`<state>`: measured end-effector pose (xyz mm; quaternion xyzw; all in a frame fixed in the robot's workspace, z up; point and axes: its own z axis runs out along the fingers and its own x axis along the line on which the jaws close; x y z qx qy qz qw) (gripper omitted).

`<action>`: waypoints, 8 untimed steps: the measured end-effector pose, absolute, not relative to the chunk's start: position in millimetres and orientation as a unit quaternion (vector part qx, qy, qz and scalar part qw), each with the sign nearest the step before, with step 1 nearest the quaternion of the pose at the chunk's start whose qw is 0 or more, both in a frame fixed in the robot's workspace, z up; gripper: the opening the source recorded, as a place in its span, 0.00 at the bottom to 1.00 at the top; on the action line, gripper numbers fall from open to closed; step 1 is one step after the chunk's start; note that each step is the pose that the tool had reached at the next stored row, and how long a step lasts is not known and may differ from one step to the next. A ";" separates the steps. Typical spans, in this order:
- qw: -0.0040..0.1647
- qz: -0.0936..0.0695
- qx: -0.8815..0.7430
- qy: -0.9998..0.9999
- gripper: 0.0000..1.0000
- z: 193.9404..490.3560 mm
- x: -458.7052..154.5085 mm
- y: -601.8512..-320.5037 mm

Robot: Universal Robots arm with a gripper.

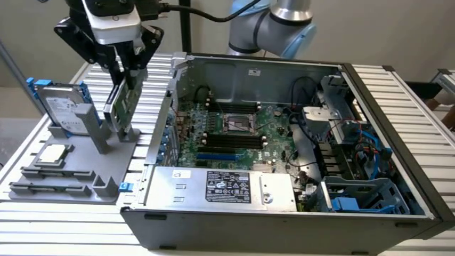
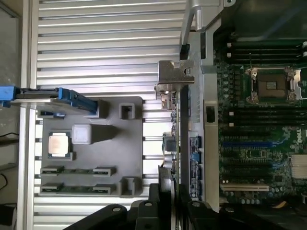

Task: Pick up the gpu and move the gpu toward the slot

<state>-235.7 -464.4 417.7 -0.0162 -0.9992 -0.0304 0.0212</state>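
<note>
The gpu [image 1: 122,104] is a thin green card with a silver end bracket [image 2: 175,76]. It hangs upright and edge-on, with my gripper [image 1: 122,60] shut on its top edge. The gpu [image 2: 181,129] lies between the grey holder tray [image 2: 115,158] and the side wall of the open computer case [image 1: 299,122]. Its lower end is close to the tray's upright post [image 1: 129,133]; whether they touch I cannot tell. My black fingers [image 2: 165,199] clamp the card from both sides. The blue expansion slot [image 1: 217,157] lies on the motherboard inside the case, and the same slot [image 2: 242,143] appears in the wrist view.
On the tray [image 1: 64,176] stand a silver hard drive with blue rails [image 1: 61,109], a small square silver chip [image 1: 53,154] and memory sticks [image 1: 53,173]. The case wall [image 1: 170,101] rises between the tray and the motherboard [image 1: 242,133]. A power supply [image 1: 220,186] fills the case's near side.
</note>
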 end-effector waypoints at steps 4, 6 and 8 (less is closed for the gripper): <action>0.022 -0.033 -0.016 -0.999 0.26 425.3 -217.9 -464.4; 0.022 -0.035 -0.016 -0.999 0.26 427.6 -208.6 -464.4; 0.022 -0.036 -0.016 -0.999 0.26 428.8 -199.5 -464.5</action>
